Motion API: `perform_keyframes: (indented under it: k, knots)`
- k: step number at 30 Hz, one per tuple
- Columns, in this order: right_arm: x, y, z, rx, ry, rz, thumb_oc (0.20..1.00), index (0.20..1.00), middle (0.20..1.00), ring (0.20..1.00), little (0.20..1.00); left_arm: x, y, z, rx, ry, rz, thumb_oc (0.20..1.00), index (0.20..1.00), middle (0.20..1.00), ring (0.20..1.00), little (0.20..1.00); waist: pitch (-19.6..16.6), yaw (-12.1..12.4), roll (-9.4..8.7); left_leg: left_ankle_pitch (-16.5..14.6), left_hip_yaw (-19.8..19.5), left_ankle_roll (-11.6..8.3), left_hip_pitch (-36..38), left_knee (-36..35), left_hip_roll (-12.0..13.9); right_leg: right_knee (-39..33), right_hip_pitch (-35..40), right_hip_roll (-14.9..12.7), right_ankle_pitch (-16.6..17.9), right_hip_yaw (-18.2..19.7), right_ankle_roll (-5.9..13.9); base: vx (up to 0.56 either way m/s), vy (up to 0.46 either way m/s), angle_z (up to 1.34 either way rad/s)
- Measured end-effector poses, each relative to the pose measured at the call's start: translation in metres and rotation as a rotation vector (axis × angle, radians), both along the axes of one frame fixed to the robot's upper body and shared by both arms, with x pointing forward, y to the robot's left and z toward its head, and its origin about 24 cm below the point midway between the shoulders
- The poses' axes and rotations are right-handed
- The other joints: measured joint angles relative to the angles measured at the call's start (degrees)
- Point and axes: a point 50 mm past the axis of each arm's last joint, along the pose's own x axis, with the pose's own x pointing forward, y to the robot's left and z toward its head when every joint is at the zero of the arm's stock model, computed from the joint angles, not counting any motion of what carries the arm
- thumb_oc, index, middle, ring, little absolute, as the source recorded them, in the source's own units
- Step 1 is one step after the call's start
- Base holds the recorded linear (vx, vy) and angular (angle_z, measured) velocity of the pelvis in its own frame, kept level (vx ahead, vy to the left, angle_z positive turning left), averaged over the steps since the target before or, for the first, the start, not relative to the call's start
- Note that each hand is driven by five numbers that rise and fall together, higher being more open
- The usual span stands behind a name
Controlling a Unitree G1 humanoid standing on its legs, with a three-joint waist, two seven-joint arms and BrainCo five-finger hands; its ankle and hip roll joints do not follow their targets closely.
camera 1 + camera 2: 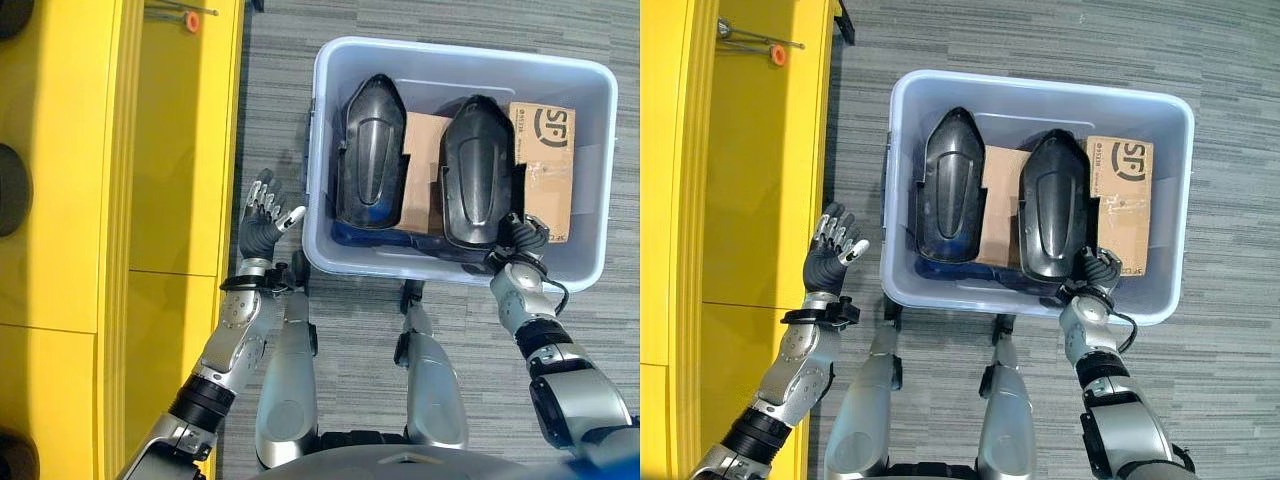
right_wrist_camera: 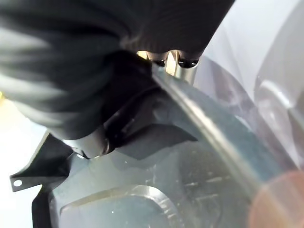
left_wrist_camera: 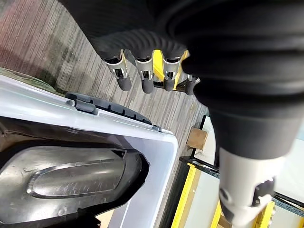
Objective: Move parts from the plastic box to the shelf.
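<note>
The right hand [image 1: 520, 238] gripped the near end of a black moulded plastic part [image 1: 478, 170] lying beside a second one [image 1: 371, 152] in the pale translucent plastic box [image 1: 330, 262]. The left hand [image 1: 262, 222] hovered spread, between the box and the yellow shelf [image 1: 180, 150].

Two black parts [image 1: 372, 150] and cardboard [image 1: 543, 170] crowd the plastic box [image 1: 330, 120]; grey floor [image 1: 450, 20] open around

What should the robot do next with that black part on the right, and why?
Probably lift it. The right robot hand is at the near end of the right black part, which lies in the box. The left robot hand is open by the yellow shelf.
</note>
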Motion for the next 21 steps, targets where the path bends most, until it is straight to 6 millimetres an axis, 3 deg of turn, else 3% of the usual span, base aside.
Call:
perform_keyframes:
  k: [7,18,21]
  knots:
    - [-0.003,0.009,0.002,0.028,-0.040,0.011,0.200,0.200,0.200,0.200,0.200,-0.001,0.003,0.000,0.000,-0.001,0.004,1.000,1.000,1.000,1.000,1.000,-0.02,-0.15,0.04,-0.01,0.77,0.00,2.01,-0.77,0.07,-0.17,1.18,0.04,-0.02,0.69,0.03,0.00,-0.007,-0.04]
    - [-0.018,0.021,0.025,-0.051,-0.192,0.094,0.200,0.200,0.200,0.200,0.200,-0.002,0.017,0.000,-0.006,0.000,0.061,1.000,1.000,1.000,1.000,1.000,-0.05,-0.61,0.01,-0.02,0.67,-0.02,3.77,-1.06,0.17,-0.18,2.96,0.11,-0.03,0.56,0.04,0.00,0.000,0.00]
    - [-0.023,0.024,0.027,-0.070,-0.216,0.122,0.200,0.200,0.200,0.200,0.200,-0.007,0.022,-0.007,-0.002,0.024,0.074,1.000,1.000,1.000,1.000,1.000,-2.31,-1.32,-0.54,-0.02,0.66,-0.03,4.23,-1.72,0.51,-0.19,3.17,0.27,-0.11,0.55,0.01,0.02,-0.006,0.01]
